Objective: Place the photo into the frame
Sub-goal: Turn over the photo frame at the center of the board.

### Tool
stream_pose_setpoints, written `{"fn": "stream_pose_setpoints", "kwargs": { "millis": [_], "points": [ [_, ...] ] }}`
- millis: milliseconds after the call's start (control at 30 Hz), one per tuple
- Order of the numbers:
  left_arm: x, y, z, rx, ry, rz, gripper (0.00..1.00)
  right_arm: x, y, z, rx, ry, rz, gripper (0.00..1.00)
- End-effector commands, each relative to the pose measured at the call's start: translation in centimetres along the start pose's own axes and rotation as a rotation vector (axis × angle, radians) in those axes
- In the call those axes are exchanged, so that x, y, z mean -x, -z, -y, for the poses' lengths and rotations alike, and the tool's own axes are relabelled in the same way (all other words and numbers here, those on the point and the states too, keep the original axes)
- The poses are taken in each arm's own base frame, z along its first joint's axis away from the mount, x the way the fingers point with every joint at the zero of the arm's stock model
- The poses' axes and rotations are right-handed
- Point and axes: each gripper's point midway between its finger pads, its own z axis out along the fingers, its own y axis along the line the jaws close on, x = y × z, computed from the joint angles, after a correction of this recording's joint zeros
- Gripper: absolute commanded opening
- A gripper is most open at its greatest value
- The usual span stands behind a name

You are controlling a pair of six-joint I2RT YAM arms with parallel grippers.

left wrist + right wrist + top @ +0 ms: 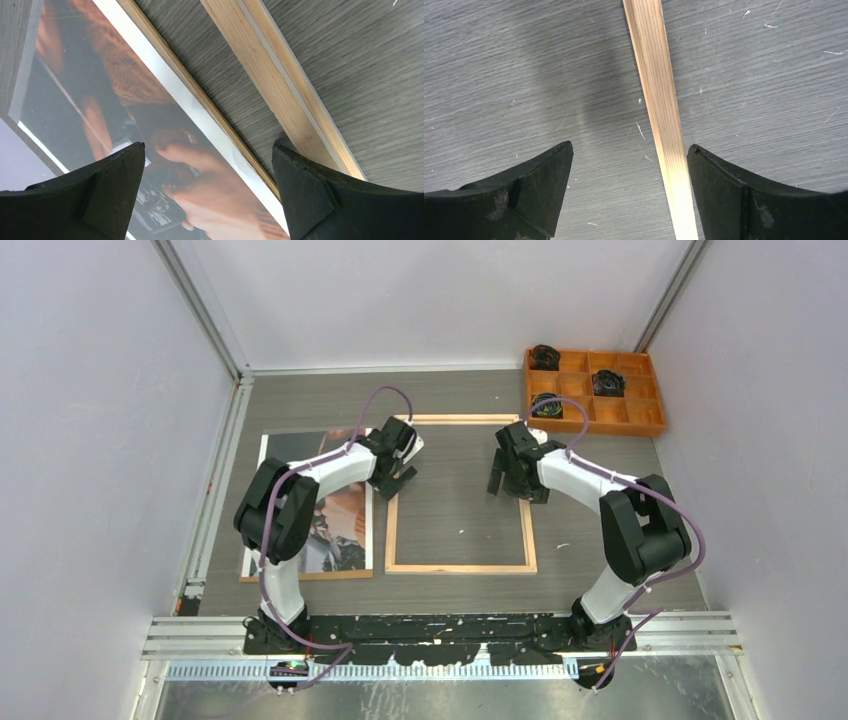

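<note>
Both frame point(460, 567) and photo point(345, 525) lie flat, long axes running near-to-far.

You're in a robot lab cell here, not a home or a shop. Plain white panels point(430, 300) box you in at the back and both sides, and aluminium profiles point(200, 310) run up the corners. Your left arm point(300, 490) and right arm point(610, 500) sit bolted to a black base plate point(440, 625) along a metal rail point(190, 635), with purple cables point(695, 540) looping off them. There's a grey wood-grain table point(460, 390) underneath and an orange compartment tray point(620, 428) parked in the far right corner.
</note>
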Motion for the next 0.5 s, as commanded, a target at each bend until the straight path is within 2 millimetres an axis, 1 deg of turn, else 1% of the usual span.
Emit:
{"fn": "stream_pose_setpoints", "kwargs": {
  "millis": [0, 67, 100, 133, 200, 300, 333, 367, 433, 467],
  "points": [
    [0.9, 2.0, -0.7, -0.05, 0.023, 0.022, 1.0, 2.5, 3.0, -0.8, 0.048, -0.061, 0.077, 0.89],
    [1.0, 3.5, -2.3, -0.07, 0.067, 0.038, 1.0, 3.9, 5.0, -1.9, 0.106, -0.092, 0.112, 0.88],
    [1.0, 4.3, -3.4, -0.079, 0.096, 0.046, 1.0, 4.8, 6.1, -2.8, 0.145, -0.108, 0.133, 0.88],
    [0.8, 5.1, -4.6, -0.089, 0.126, 0.049, 1.0, 5.5, 7.2, -3.9, 0.184, -0.119, 0.147, 0.88],
    [0.2, 6.5, -7.4, -0.096, 0.198, 0.062, 1.0, 6.6, 9.3, -6.6, 0.257, -0.122, 0.176, 0.88],
    [-2.0, 7.4, -12.0, -0.061, 0.294, 0.061, 1.0, 6.9, 11.6, -12.5, 0.365, -0.069, 0.19, 0.88],
    [-3.5, 7.3, -14.2, -0.023, 0.337, 0.043, 1.0, 6.7, 12.3, -14.7, 0.405, -0.053, 0.184, 0.89],
    [-4.7, 7.2, -15.8, 0.006, 0.37, 0.029, 1.0, 6.6, 12.8, -17.0, 0.444, -0.042, 0.174, 0.88],
    [-7.6, 6.7, -18.8, 0.061, 0.445, -0.014, 1.0, 5.9, 13.5, -21.4, 0.521, -0.014, 0.149, 0.88],
    [-9.3, 6.3, -20.2, 0.099, 0.482, -0.045, 0.99, 5.7, 14.4, -24.0, 0.571, 0.0, 0.141, 0.88]
  ]
}}
